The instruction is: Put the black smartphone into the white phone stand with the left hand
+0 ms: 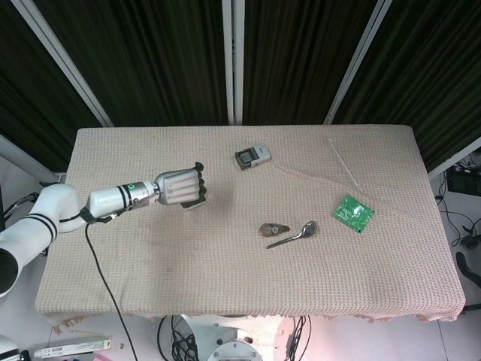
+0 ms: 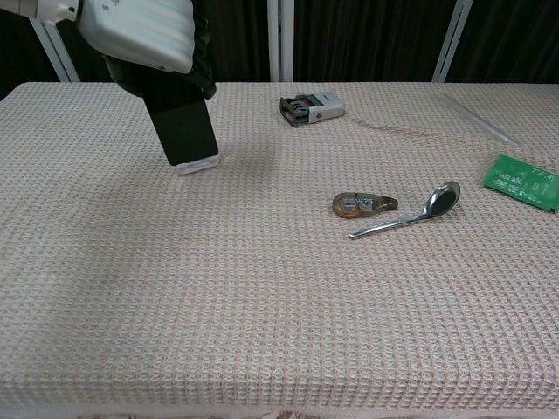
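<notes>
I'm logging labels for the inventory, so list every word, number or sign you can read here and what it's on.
Nothing can be read.
Green packet: pale print, too small and blurred to read.
Small grey device: no legible marking.
Black smartphone, held by the left hand: dark screen, no text.
White phone stand: no marking shows.

left hand (image 2: 144,39) grips black phone (image 2: 185,129) | phone's lower edge in white stand (image 2: 198,162) (tilted) | spoon (image 2: 410,210) mid-table

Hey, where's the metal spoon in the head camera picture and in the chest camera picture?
Head view: the spoon lies right of centre on the table.
Chest view: it lies right of centre, bowl at the upper right, handle running down-left.
Shared landmark: the small brown tape dispenser lies just to its left in both.
</notes>
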Tool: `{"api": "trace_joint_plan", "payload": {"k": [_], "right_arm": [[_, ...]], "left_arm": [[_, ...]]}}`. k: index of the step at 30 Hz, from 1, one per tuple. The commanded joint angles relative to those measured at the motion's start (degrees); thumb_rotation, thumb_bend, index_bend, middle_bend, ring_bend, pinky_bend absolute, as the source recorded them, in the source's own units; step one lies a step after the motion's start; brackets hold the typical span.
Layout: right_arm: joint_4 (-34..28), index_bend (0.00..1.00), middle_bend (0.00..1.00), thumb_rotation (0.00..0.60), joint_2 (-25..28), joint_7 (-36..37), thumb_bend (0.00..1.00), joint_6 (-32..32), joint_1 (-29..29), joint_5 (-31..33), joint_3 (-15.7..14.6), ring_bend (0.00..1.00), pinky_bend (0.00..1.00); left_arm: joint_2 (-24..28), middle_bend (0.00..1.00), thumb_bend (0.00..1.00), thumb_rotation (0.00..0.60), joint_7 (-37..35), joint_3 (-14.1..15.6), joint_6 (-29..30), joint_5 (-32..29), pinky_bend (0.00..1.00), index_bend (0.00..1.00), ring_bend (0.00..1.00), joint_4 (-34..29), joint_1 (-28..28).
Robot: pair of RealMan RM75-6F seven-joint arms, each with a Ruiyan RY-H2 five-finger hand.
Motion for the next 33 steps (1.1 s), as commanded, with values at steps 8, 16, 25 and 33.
{"api": "trace_joint_plan", "payload": {"k": [8,16,25,33], "right_arm": [[0.1,0.00,0.00,0.600,0.3,0.3,0.21,-0.2,-0.1,0.6,0.2,0.00,0.00],[0.3,0.00,0.00,0.600,0.3,0.5,0.21,-0.6,0.0,0.8,0.3,0.00,0.00],[0.5,0.00,0.00,0.600,0.4,0.7,0.21,-0.9,0.1,1.2,0.4,0.00,0.00],[0.5,0.00,0.00,0.600,0.3,0.6,0.21,-1.0,0.1,1.3,0.5,0.00,0.00]], "left_arm": [[-1.5,0.71,0.39,0.600,-1.7,0.7,-0.2,-0.8,0.30,0.68,0.43,2.6,-0.6],[-2.8,0.71,0.39,0.600,-2.8,1.5,0.4,-0.9,0.30,0.68,0.43,4.8,-0.7],[-4.5,0.67,0.40,0.600,-4.0,2.5,2.1,-0.8,0.30,0.63,0.38,8.0,-0.3],[-5.3,0.54,0.38,0.600,-4.2,2.8,2.1,-1.6,0.30,0.51,0.32,9.4,0.0]]}}
